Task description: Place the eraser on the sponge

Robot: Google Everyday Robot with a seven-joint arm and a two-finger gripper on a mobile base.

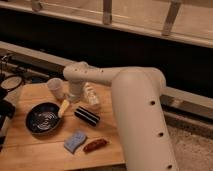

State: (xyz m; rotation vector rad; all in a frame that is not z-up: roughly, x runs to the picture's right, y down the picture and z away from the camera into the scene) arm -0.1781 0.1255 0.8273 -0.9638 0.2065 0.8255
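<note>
- Eraser placement is not yet as the task wants: the small black rectangular eraser with white stripes (87,116) lies flat on the light wooden tabletop (30,152), near the frame's centre-left.
- The light blue, flat, wavy-edged sponge (75,141) lies below and slightly left of the eraser, near it but not touching, with nothing on top.
- The big white arm reaches in from the lower right and bends down to the gripper (64,108), a pale yellowish tip just left of the eraser, at the right rim of the dark round bowl (43,119).
- I cannot tell whether the gripper is spread or pressed together; it does not appear to hold the eraser.
- Judged step: closing in on the eraser for a grasp.
- The next move calls for a short shift rightward, a grip across the block's narrow width, then a carry down-left onto the sponge.
- It should stay clear of the reddish-brown sausage-shaped item (95,145) beside the sponge and the white bottle (91,96) above the eraser.
</note>
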